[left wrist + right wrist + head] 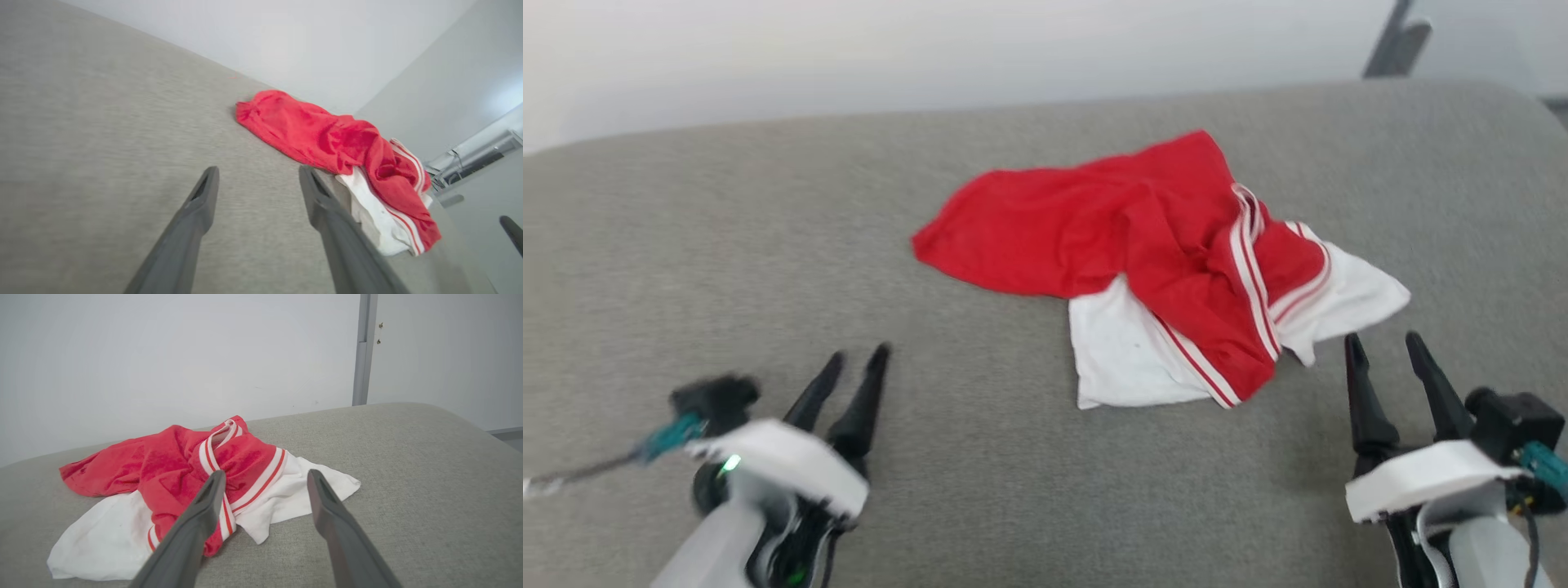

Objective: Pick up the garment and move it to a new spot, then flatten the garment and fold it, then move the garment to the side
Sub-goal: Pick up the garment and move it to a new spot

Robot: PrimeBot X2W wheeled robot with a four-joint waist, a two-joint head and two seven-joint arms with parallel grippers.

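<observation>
You had the garment [1127,237] lying crumpled and untouched right of centre on the grey padded surface [727,245], while the left gripper [859,354] hovered over bare cushion to its left and the right gripper [1382,336] by its near edge, jaws apart, apparently poised for the first pick-up.

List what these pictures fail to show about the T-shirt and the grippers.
- T-shirt: which side is its front, all views; its own crumpled folds hide that.
- T-shirt's underside, all views: it lies against the grey cushion.
- Left gripper, head view: blur smears its fingers and wrist.
- Right gripper, right wrist view: the bottom edge cuts off its finger bases.
</observation>
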